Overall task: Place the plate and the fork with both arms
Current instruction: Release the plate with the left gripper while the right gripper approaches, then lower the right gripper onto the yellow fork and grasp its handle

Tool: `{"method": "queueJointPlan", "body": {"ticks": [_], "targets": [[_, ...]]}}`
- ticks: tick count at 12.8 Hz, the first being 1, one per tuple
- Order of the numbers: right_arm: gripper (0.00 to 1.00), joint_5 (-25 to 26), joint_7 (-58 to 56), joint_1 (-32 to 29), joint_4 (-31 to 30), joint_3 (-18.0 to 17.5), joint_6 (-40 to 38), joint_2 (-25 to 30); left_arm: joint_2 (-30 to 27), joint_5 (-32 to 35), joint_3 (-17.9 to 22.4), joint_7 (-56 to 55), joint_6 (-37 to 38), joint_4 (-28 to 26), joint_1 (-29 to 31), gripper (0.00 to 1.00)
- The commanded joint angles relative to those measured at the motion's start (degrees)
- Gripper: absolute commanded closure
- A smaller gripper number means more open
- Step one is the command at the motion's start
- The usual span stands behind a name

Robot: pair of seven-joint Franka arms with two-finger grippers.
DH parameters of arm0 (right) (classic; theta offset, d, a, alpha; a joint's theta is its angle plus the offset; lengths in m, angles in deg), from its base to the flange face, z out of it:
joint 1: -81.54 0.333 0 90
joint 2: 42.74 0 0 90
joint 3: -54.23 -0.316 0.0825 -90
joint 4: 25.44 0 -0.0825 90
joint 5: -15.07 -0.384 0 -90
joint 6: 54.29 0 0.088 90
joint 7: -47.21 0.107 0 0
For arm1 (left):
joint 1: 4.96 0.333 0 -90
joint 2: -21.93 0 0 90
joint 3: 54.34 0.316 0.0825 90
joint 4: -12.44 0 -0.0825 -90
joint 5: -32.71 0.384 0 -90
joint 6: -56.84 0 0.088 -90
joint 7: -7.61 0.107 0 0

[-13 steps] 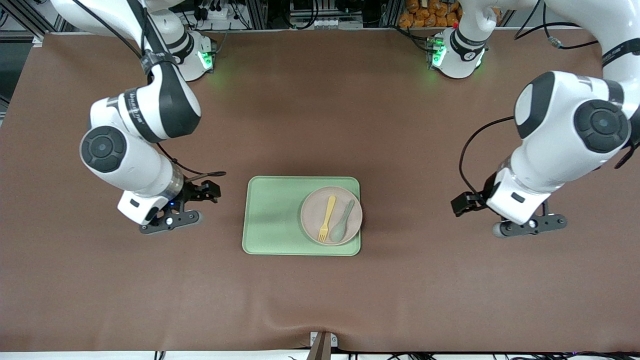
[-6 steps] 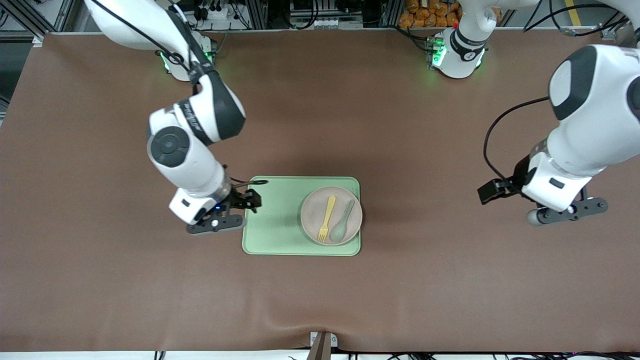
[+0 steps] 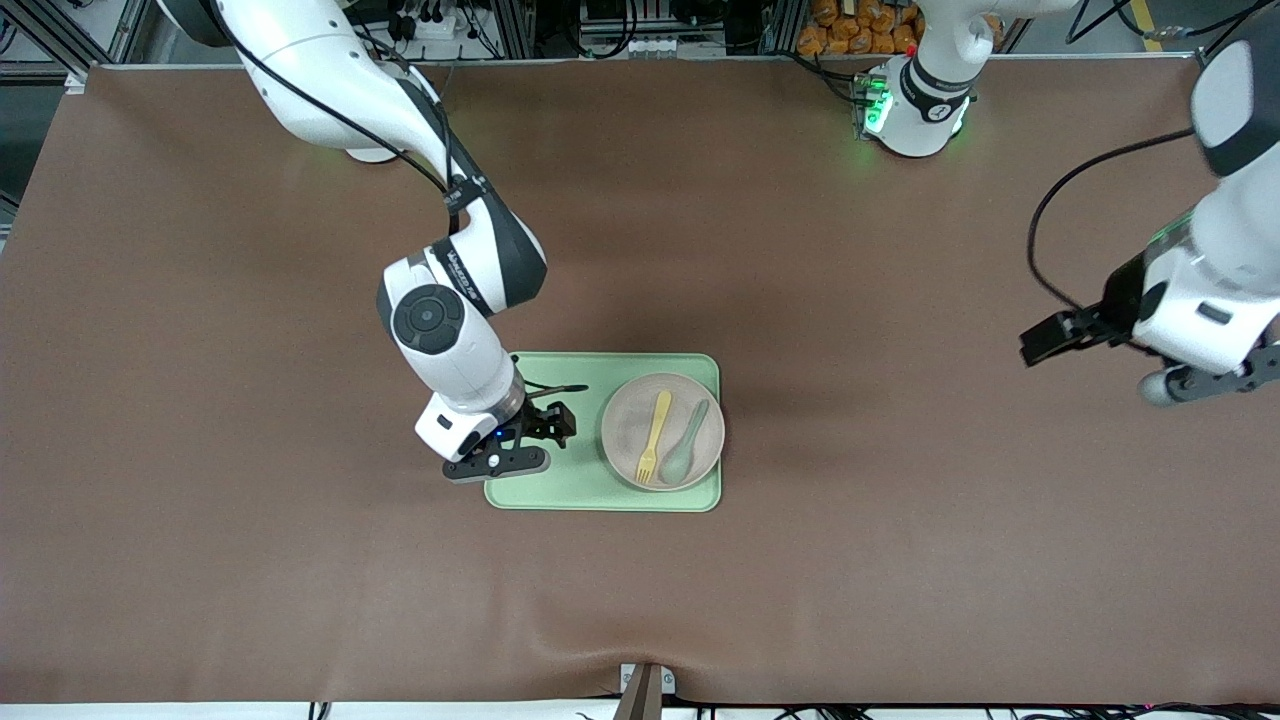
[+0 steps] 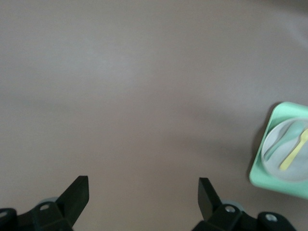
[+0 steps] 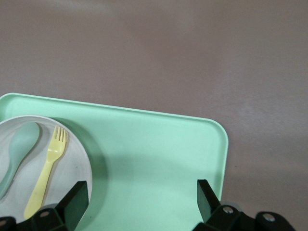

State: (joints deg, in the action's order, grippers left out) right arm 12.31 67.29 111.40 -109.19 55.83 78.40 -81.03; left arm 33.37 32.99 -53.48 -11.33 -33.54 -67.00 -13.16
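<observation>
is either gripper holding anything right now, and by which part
Nothing is held. The right gripper is open over the tray; the left gripper is open over bare table.

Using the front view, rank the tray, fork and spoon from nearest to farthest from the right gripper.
The right gripper, open, hangs over the tray's end toward the right arm.
1. Tray, directly under it.
2. Fork, on the plate.
3. Spoon, beside the fork, toward the left arm's end.
</observation>
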Motion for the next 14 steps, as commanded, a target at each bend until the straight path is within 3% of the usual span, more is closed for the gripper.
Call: {"method": "queueJointPlan", "body": {"ticks": [1, 6, 9, 14], "targets": [[0.00, -0.40, 1.28, 2.64, 2.10, 0.34, 0.38, -2.13, -3.70, 1.04, 0.80, 4.09, 2.84, -1.68, -0.23, 0.00], [0.00, -0.85, 14.63, 8.44, 6.14, 0.34, 2.57, -6.96, -4.49, 0.68, 0.71, 3.92, 4.34, -1.50, 0.74, 0.00], [0.00, -0.67, 13.93, 9.85, 6.67, 0.43, 7.84, -9.25, -4.05, 0.95, 0.63, 4.97, 4.16, -1.50, 0.74, 0.00], [0.00, -0.94, 14.46, 8.80, 6.67, 0.43, 7.33, -9.35, -3.87, 1.04, 0.45, 4.97, 3.72, -1.50, 0.74, 0.00]]}}
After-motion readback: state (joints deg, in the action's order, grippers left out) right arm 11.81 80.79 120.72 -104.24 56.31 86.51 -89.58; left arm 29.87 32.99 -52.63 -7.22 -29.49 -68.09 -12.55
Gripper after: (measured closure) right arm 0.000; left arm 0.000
